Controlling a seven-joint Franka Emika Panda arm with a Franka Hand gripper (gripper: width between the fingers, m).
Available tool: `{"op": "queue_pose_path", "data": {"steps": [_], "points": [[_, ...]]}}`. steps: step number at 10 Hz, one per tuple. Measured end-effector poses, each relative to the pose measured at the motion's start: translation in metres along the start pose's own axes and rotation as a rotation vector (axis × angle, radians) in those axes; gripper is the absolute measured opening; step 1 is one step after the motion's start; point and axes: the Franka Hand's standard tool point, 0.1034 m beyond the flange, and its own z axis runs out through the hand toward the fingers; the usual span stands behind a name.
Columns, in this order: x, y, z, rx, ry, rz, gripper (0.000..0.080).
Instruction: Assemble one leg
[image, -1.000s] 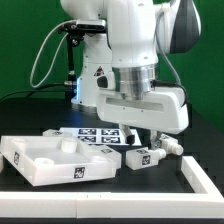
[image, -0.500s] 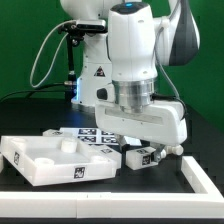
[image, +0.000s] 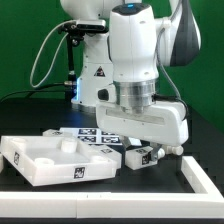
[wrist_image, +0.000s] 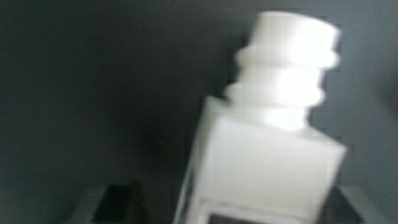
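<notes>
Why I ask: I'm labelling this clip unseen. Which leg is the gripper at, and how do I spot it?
Find the large white tabletop on the exterior view's left, then look right to the gripper. The leg is the stubby white peg directly under it, its square tag facing the camera; a similar peg lies further right.

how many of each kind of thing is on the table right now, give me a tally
tabletop: 1
leg: 2 in view, the other one partly hidden behind the tool
white bar: 1
marker board: 1
total: 5
</notes>
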Motion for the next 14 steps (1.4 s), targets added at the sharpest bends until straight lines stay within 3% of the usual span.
{"op": "queue_pose_path", "data": {"steps": [1,3,4,5,9,10,12,14], "points": [[-0.013,0.004,-0.007,-0.005,-0.002,-0.028,0.0285],[-0.024,0.025,-0.020,-0.018,-0.014,-0.105,0.0282],[-0.021,0.034,-0.040,-0.007,-0.011,-0.127,0.0282],[-0.024,0.038,-0.046,-0.004,-0.004,-0.127,0.0282],[-0.027,0.040,-0.041,-0.009,-0.008,-0.130,0.0283],[-0.035,0.049,-0.043,0.007,0.039,-0.126,0.0284],[-0.065,0.083,-0.031,-0.015,0.071,-0.155,0.0284],[-0.075,0.088,-0.016,-0.026,0.090,-0.179,0.0284]]}}
